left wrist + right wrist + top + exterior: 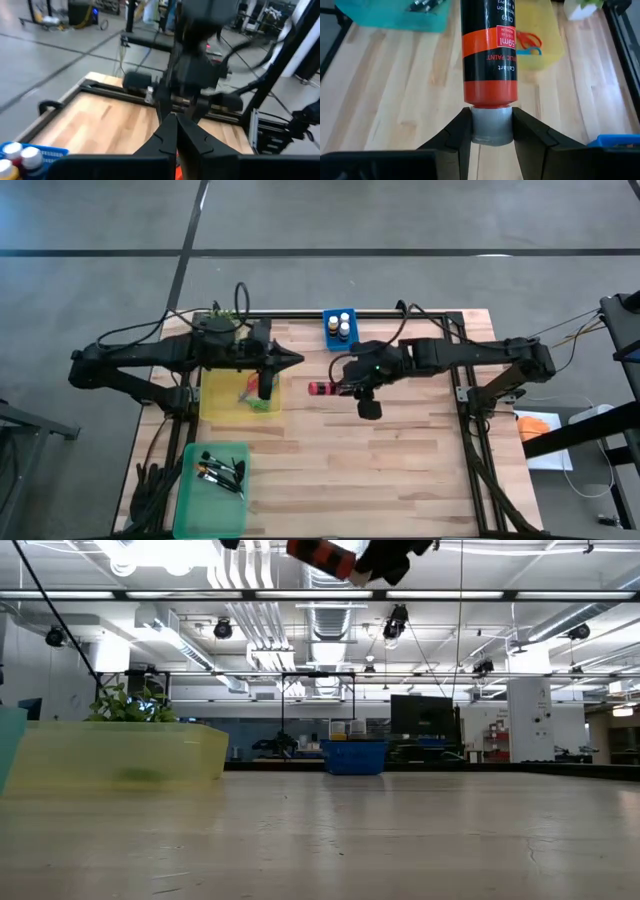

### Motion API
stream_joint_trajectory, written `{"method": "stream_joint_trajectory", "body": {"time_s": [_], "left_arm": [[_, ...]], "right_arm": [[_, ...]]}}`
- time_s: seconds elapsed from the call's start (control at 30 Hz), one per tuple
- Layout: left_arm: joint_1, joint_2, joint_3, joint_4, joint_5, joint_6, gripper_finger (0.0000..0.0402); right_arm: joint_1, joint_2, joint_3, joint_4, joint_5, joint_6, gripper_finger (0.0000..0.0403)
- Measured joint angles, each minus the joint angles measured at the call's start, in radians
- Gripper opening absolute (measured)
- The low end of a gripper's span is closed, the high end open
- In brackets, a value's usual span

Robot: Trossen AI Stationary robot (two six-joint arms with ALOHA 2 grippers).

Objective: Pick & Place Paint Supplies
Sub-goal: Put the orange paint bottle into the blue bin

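While my right gripper (491, 131) hangs over mid-table clamped on the cap of a red paint bottle (489, 55), lifted clear of the wood, I see my left gripper (175, 131) shut and empty above the yellow tray (222, 402) at nine o'clock, where scissors (252, 393) lie.

Two matte black arms, chunky jointed links, black cables looping off bases. Left gripper (297, 360): tapered wedge fingers. Right gripper (491, 131): angular black fingers (456, 134), smooth inner faces.
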Motion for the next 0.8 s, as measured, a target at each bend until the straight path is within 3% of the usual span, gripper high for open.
{"method": "stream_joint_trajectory", "body": {"time_s": [0.3, 0.73, 0.8], "left_arm": [[-0.004, 0.103, 0.004, 0.02, 0.055, -0.039, 0.0005], [-0.01, 0.118, -0.002, -0.029, 0.076, -0.052, 0.0004], [-0.011, 0.118, -0.003, -0.045, 0.079, -0.052, 0.0004]], "right_arm": [[-0.002, 0.0, 0.052, 0.028, 0.013, 0.0, 0.0106], [-0.013, -0.026, 0.055, 0.15, 0.029, 0.078, 0.0106], [-0.013, -0.026, 0.055, 0.199, 0.041, 0.095, 0.0092]]}}
